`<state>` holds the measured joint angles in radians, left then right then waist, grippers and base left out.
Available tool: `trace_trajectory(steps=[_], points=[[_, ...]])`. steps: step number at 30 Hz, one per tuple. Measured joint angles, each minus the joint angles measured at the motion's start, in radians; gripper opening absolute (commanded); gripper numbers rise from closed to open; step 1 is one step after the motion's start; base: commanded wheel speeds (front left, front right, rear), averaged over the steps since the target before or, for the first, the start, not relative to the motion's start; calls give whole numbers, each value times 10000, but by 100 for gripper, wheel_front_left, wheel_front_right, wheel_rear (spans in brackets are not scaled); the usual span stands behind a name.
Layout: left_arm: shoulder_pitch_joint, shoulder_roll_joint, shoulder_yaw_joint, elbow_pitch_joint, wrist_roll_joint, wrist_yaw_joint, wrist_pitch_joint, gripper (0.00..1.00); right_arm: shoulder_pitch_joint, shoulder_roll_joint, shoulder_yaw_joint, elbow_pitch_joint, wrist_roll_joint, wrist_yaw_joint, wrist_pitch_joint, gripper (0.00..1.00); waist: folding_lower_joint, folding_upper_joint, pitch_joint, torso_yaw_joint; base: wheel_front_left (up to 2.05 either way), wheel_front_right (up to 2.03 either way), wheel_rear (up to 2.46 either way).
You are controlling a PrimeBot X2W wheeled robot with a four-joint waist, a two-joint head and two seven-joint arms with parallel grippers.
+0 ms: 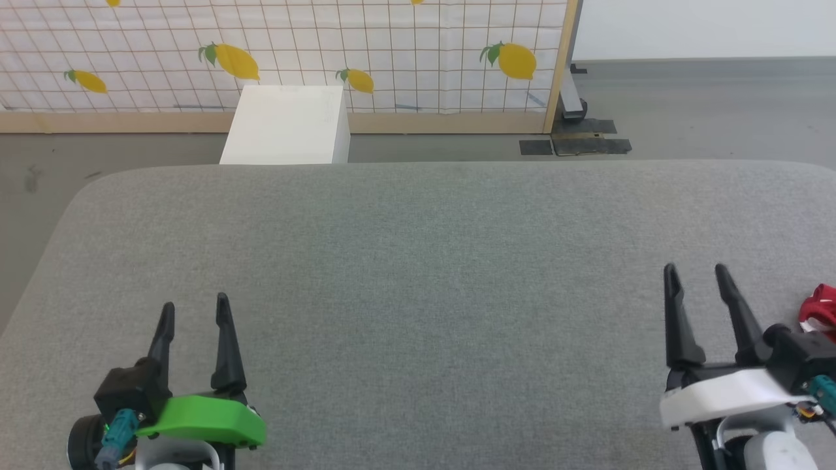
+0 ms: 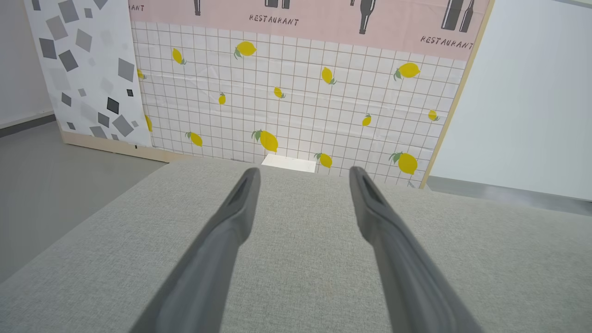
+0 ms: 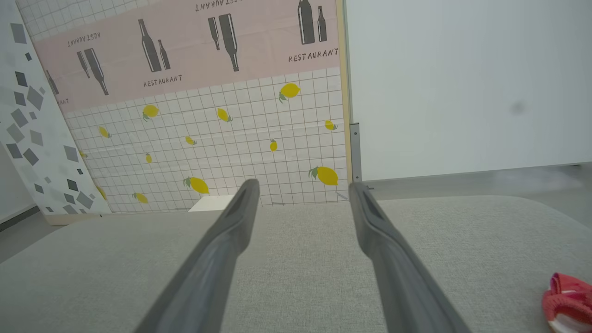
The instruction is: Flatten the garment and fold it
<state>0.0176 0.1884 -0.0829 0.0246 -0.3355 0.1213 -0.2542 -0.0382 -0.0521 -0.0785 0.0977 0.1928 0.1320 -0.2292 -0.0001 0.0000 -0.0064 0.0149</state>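
Note:
A small bunched part of the red garment [image 1: 819,309] with white trim peeks in at the right edge of the head view, on the grey padded table [image 1: 418,274]; most of it is out of view. It appears again as the red garment [image 3: 568,298] at the lower right of the right wrist view. My right gripper [image 1: 695,271] stands open just left of it, not touching, nothing between its fingers [image 3: 231,240]. At the lower left my left gripper [image 1: 194,305] is open too, over bare table, its fingers [image 2: 233,217] empty.
A white box [image 1: 287,127] stands on the floor behind the table's far edge. Behind it runs a lemon-patterned partition [image 1: 294,52] with a wooden frame. Grey floor [image 1: 705,111] lies to the far right. The table's left corner is rounded.

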Motion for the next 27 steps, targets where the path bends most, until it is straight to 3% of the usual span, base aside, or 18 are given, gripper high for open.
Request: trace_trajectory(steps=[26,27], points=[[27,46,-640,731,148,-222,23,100,218,6,136,79,-334,2,314,100,0,0,150,-189,0,0,0],[27,40,-639,734,140,-226,23,0,217,6,136,84,-336,2,313,0,1,0,152,-190,0,0,0]])
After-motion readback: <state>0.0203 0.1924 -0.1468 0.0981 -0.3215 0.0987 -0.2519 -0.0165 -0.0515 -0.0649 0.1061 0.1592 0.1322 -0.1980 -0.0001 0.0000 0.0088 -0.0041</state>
